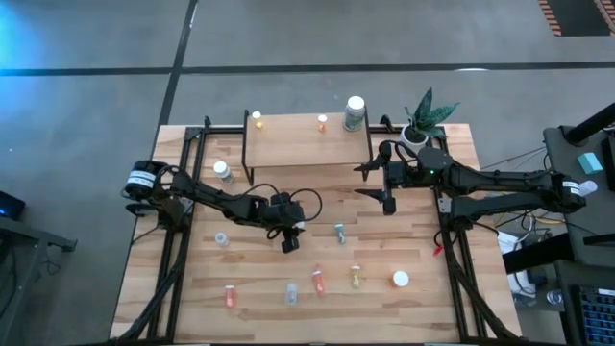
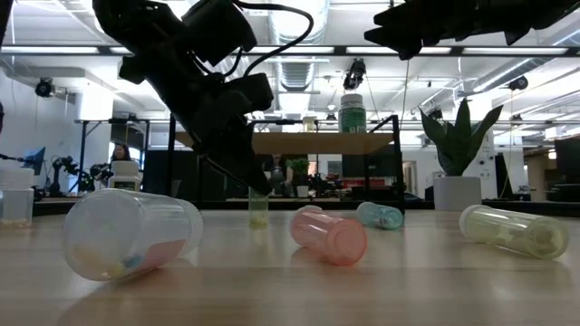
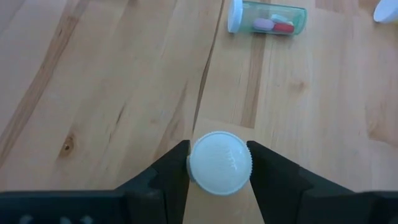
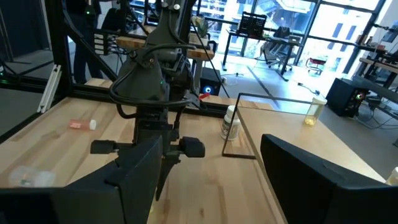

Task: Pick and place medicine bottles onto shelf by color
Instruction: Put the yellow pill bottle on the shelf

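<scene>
So the left gripper point(image 3: 219, 165) is down near the middle of the surface point(image 1: 423, 259), closed around a small white-capped bottle point(image 3: 220, 163) that stands upright, one finger on each side of the cap, which looks like a sensible hold for lifting it straight up and carrying it to the shelf point(image 1: 307, 144) by the far edge. I can't tell its color from above, but in the low view the bit under the gripper looks yellowish. The right gripper point(image 1: 386, 180) hangs in the air just off the shelf's right end with its fingers spread wide and nothing in them, probably just waiting. The shelf already carries a yellow bottle point(image 1: 258, 121) near its left end, an orange one point(image 1: 322, 122) around the middle and a bigger green bottle point(image 1: 355, 112) toward the right, so the color grouping seems underway. Loose ones still lie toward the near edge; a teal bottle point(image 3: 267, 17) on its side has pink and red pills inside.
</scene>
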`<action>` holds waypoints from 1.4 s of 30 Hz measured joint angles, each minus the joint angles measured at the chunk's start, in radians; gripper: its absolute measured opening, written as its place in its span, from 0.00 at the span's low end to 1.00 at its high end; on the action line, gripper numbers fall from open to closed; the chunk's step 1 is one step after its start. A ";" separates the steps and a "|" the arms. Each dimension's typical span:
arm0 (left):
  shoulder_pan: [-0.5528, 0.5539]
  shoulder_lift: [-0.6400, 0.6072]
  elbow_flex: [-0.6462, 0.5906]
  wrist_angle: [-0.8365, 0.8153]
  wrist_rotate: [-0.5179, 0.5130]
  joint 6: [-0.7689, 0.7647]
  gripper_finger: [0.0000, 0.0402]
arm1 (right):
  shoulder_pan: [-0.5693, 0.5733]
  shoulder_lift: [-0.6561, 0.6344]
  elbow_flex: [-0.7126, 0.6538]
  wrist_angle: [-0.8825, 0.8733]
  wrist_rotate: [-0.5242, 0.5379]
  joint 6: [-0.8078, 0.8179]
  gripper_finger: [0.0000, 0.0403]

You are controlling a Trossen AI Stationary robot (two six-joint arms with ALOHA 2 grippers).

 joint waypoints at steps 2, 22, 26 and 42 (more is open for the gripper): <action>0.000 0.000 -0.002 -0.001 -0.004 0.000 0.34 | 0.000 0.000 0.000 0.000 0.000 0.000 0.65; -0.001 0.000 -0.077 0.122 -0.018 -0.007 0.46 | 0.000 0.000 0.000 0.000 0.000 0.002 0.65; -0.001 0.000 -0.080 0.121 -0.017 -0.003 0.48 | 0.000 0.000 0.000 0.000 0.000 0.003 0.65; -0.001 0.048 -0.075 0.140 -0.018 -0.006 0.48 | 0.000 0.002 -0.002 0.000 0.002 0.000 0.65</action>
